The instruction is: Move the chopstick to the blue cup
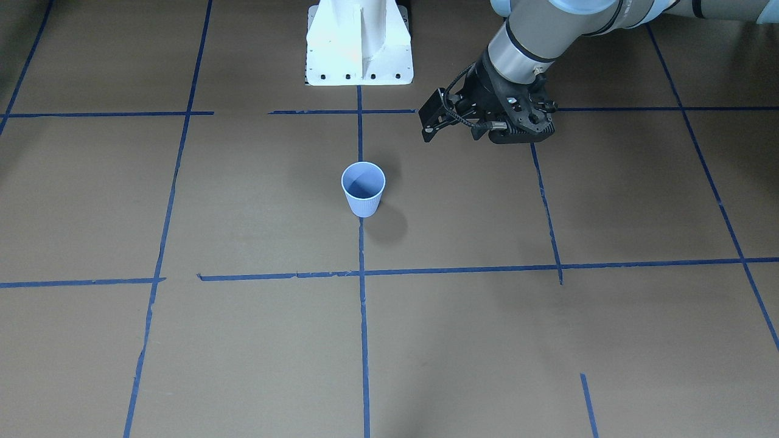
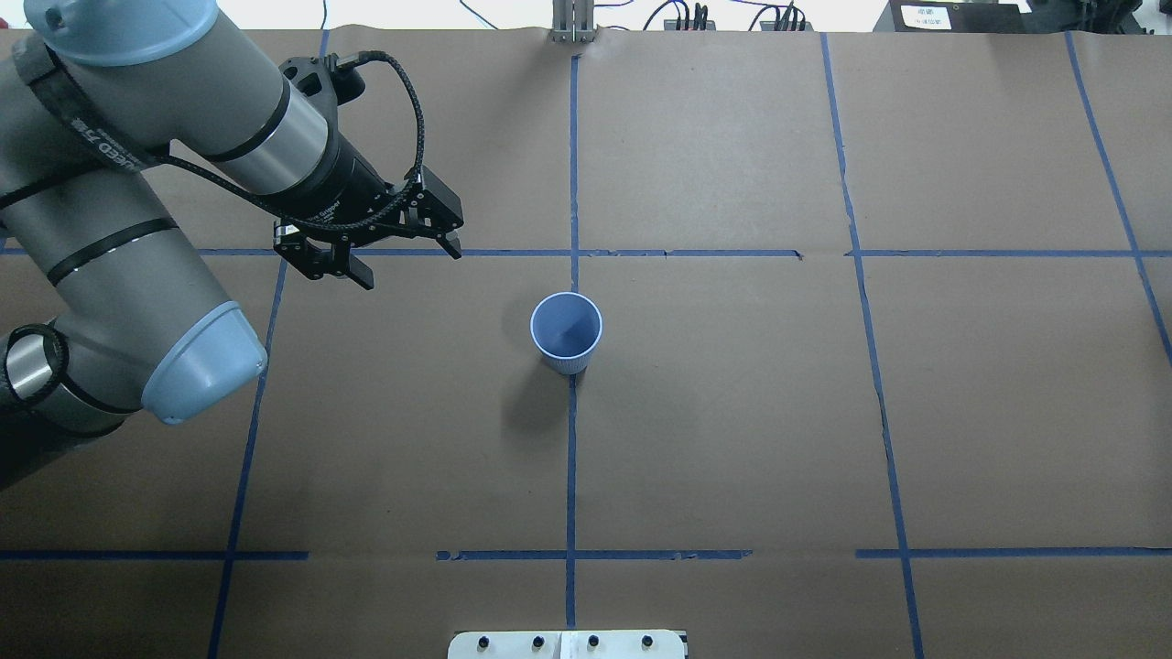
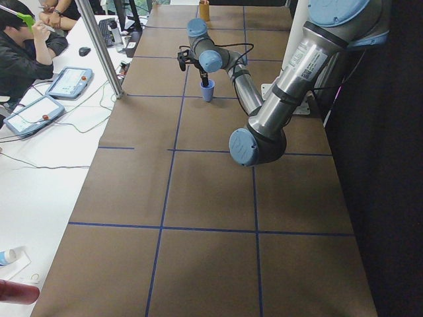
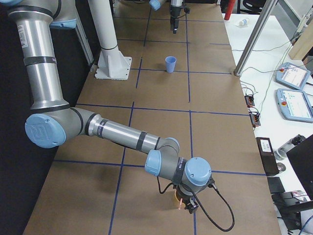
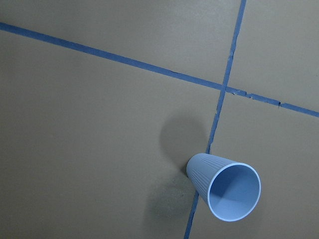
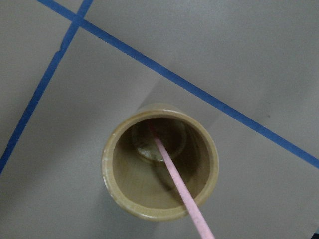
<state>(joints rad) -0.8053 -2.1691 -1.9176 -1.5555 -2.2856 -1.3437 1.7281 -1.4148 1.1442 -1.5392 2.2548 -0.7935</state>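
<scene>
The blue cup [image 1: 363, 190] stands upright and empty at the middle of the table [image 2: 566, 334], on a tape line; it also shows low right in the left wrist view [image 5: 224, 186]. My left gripper [image 2: 407, 261] hangs open and empty above the table, left of and beyond the cup. The pink chopstick [image 6: 174, 179] leans inside a tan holder cup [image 6: 110, 172], seen from straight above in the right wrist view. My right gripper [image 4: 185, 201] hovers over that tan cup [image 4: 176, 196] at the table's right end. Its fingers show low in the right view, and it is open.
The white robot base [image 1: 359, 42] stands at the table's robot-side edge. Blue tape lines grid the brown table cover. A metal post [image 4: 254, 36], tablets [image 4: 293, 103] and cables lie on the white bench beside the table. An operator [image 3: 23, 53] sits there.
</scene>
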